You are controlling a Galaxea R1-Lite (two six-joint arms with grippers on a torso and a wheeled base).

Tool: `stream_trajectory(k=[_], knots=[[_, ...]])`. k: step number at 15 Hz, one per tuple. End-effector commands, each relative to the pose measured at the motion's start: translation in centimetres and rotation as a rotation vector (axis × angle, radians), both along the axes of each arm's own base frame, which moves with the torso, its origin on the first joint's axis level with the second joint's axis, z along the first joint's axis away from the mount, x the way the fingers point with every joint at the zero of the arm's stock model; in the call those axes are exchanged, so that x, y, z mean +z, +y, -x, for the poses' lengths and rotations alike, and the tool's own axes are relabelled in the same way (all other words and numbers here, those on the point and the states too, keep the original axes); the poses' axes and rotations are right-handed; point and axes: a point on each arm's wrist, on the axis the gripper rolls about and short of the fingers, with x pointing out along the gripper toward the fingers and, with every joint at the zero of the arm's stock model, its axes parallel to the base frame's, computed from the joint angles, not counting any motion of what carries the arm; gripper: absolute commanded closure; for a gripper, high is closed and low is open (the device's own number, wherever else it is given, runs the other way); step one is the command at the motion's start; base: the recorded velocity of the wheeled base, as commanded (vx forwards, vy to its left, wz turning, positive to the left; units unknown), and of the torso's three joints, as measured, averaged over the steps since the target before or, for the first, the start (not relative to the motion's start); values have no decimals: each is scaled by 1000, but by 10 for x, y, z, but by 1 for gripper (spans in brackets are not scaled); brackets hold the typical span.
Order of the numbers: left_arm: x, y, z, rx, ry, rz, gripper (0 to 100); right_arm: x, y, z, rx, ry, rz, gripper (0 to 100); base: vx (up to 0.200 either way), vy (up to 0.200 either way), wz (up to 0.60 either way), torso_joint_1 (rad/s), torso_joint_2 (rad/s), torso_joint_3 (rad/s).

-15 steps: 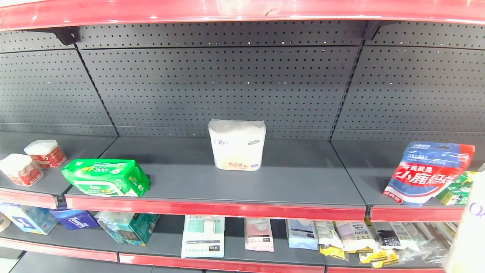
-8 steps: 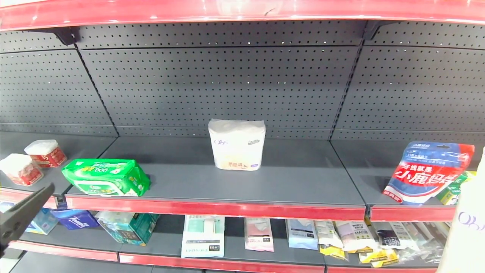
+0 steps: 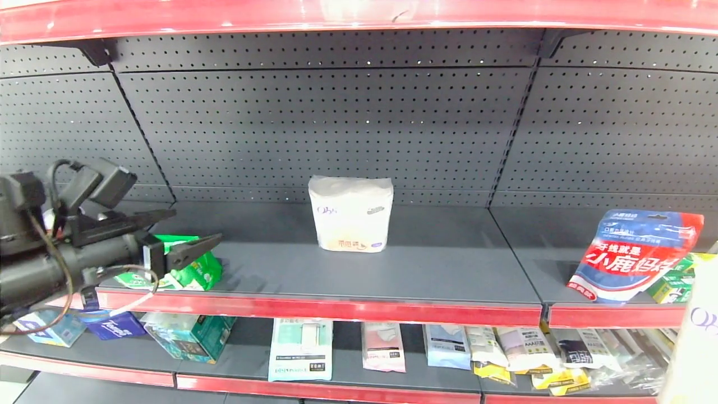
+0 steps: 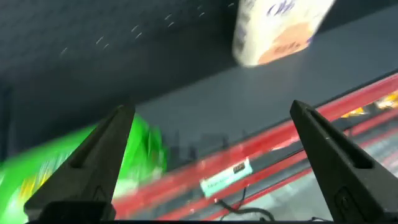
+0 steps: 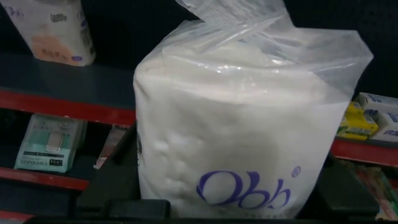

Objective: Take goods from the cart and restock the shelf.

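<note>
Head view: my left gripper (image 3: 197,226) is over the left end of the shelf (image 3: 437,264), with its two fingers spread wide and nothing between them. Just behind its lower finger lies the green pack (image 3: 202,275), near the shelf's front edge. A white pack (image 3: 350,213) stands upright in the middle of the shelf, well apart from my left gripper. At the right end a blue and red pouch (image 3: 636,255) leans upright. The roll pack (image 3: 693,342) that I carry on my right side shows at the right edge, in front of the shelf and lower than the pouch. Bags and boxes lie on the lower shelf (image 3: 348,343).

Left wrist view: my left gripper (image 4: 211,107) is wide open and holds nothing. The green pack (image 4: 56,177) lies beside one finger; I cannot tell whether they touch. The white pack (image 4: 277,28) stands farther along the shelf (image 4: 249,93).

Right wrist view: my right gripper (image 5: 230,194) has a dark finger on each side of the roll pack (image 5: 242,124), closed in against its clear wrapper. The pack stands upright in my grip, out in front of the shelf (image 5: 62,102). The white pack (image 5: 53,31) stands on the shelf beyond it.
</note>
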Motion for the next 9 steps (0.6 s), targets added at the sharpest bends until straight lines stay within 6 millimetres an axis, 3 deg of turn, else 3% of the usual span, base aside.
stream_trajectory(k=[1, 2, 5, 7, 9], knots=[[-17, -14, -54, -129, 47, 9, 0, -1, 0, -1, 0, 9, 3, 100, 0, 0, 0, 0, 0, 0], [-22, -21, -73, -171, 46, 5, 0, 0, 0, -1, -1, 6, 16, 100, 0, 0, 0, 0, 0, 0], [-34, -32, -97, -295, 29, -7, 0, -2, 0, -1, -3, 12, 20, 100, 0, 0, 0, 0, 0, 0], [-33, -38, -109, -345, 10, 5, 0, -2, 0, -2, -3, 18, 20, 100, 0, 0, 0, 0, 0, 0], [-30, -43, -137, -358, -34, 4, 0, -4, 0, -4, -3, 29, 22, 100, 0, 0, 0, 0, 0, 0]])
